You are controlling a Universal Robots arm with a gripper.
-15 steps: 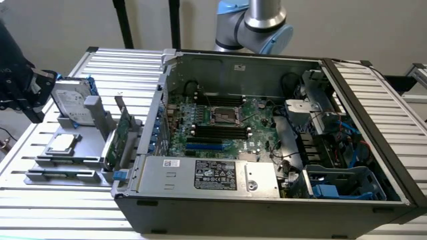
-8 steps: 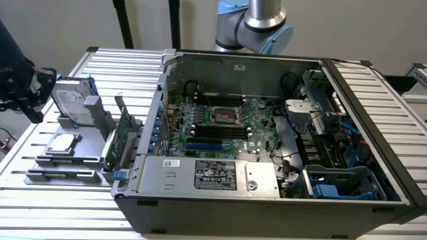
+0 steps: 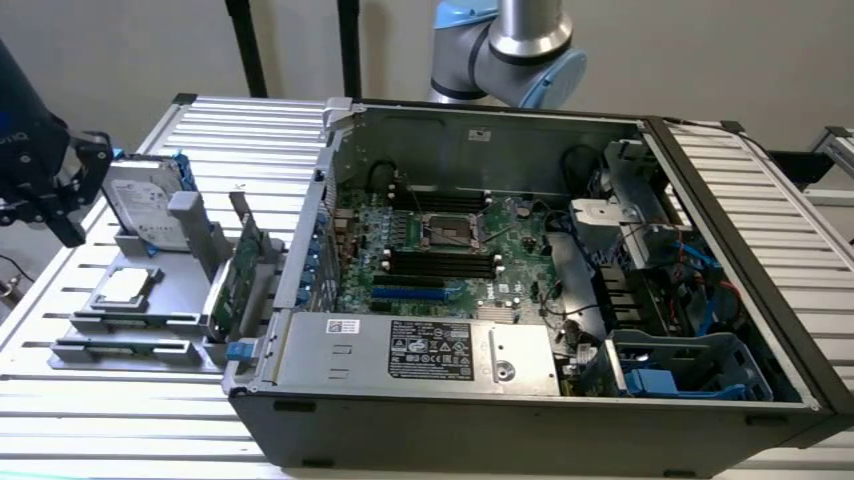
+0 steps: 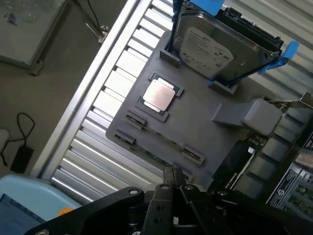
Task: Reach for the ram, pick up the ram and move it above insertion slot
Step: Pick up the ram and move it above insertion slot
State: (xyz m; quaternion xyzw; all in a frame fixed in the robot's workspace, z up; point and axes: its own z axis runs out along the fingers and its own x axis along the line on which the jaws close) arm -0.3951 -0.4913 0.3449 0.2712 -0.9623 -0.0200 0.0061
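The hand [image 4: 174,177], fingers pressed together and gripping nothing, hovers above the ram [image 4: 161,139] lying in its grey tray [image 4: 195,117].

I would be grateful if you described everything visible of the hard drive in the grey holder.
The hard drive is a silver, metal-looking box with a white printed label on its broad face and blue plastic rails along its sides. It stands on edge, leaning back, with its lower end seated between raised brackets of the grey holder. Only the holder appears to touch it.
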